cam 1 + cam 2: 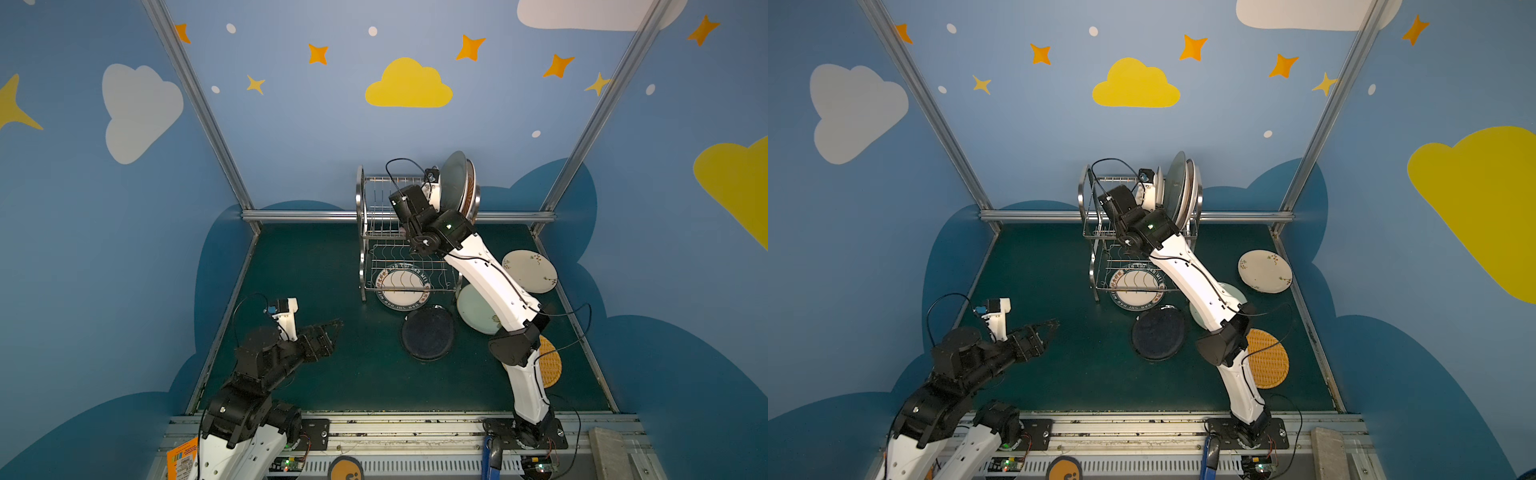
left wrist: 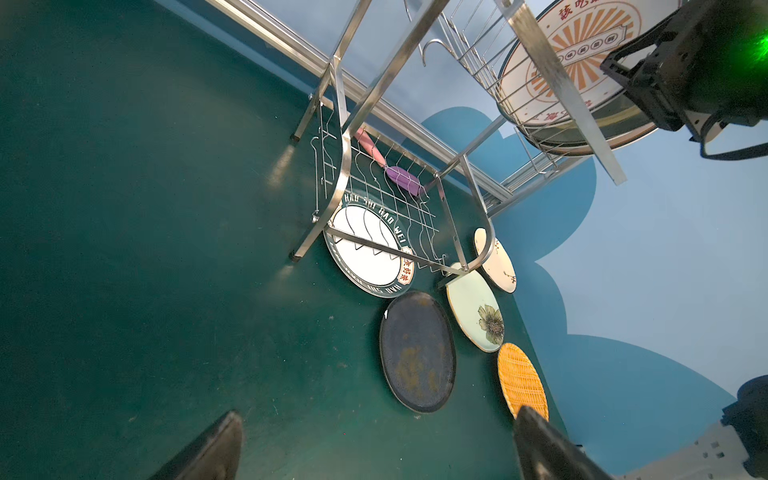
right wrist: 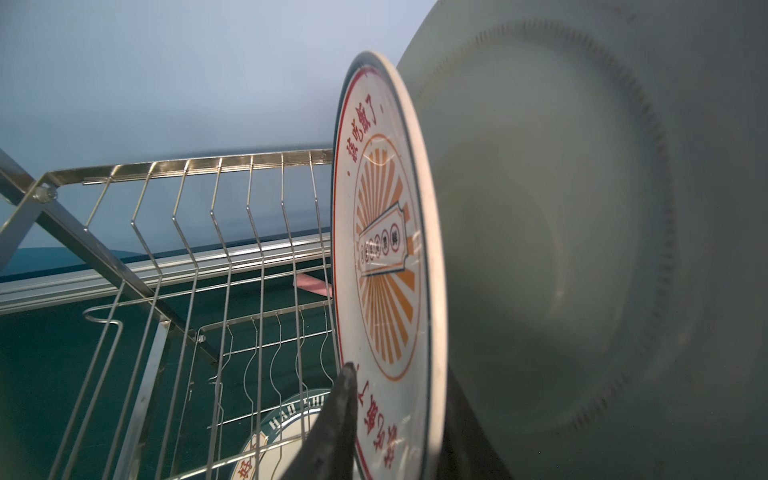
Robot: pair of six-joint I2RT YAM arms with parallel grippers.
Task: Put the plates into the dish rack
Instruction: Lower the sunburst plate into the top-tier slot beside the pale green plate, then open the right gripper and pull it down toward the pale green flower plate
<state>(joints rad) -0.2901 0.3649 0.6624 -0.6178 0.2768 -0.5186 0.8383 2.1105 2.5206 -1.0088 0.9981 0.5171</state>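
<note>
1. The rack (image 1: 376, 232) stands at the back middle of the green surface (image 1: 324, 270).
2. At the right end of its upper tier, the sunburst plate (image 3: 386, 249) stands on edge in the slots. Its back is close against a larger grey plate (image 3: 582, 249). Both top views show more plate rims behind the grey one.
3. The right end effector (image 3: 401, 395) straddles the sunburst plate's lower rim. One finger (image 3: 336, 415) is at the printed face, and the other is behind, between that plate and the grey one. I cannot tell whether the fingers pinch the rim or stand just clear of it.
4. The left end effector (image 1: 334, 336) is held over the left part of the surface, well apart from the rack. Its fingers are spread wide with nothing between them.
5. The lettered plate (image 1: 401, 286) lies flat on the surface beneath the lower tier, with its front edge sticking out past the rack.
6. The navy plate (image 1: 428, 334) lies flat just in front of it, and their rims meet or nearly meet.
7. To the right of the navy plate lies the green plate (image 2: 473, 307), with a flower printed on it. In both top views the right arm (image 1: 490, 286) partly hides it.
8. The cream plate (image 1: 530, 270) lies farther back near the right edge.
9. The woven plate (image 2: 521, 380) lies nearer the front, also partly under that arm in both top views.
10. A pink and purple utensil (image 2: 390, 166) lies under the back of the rack.
</note>
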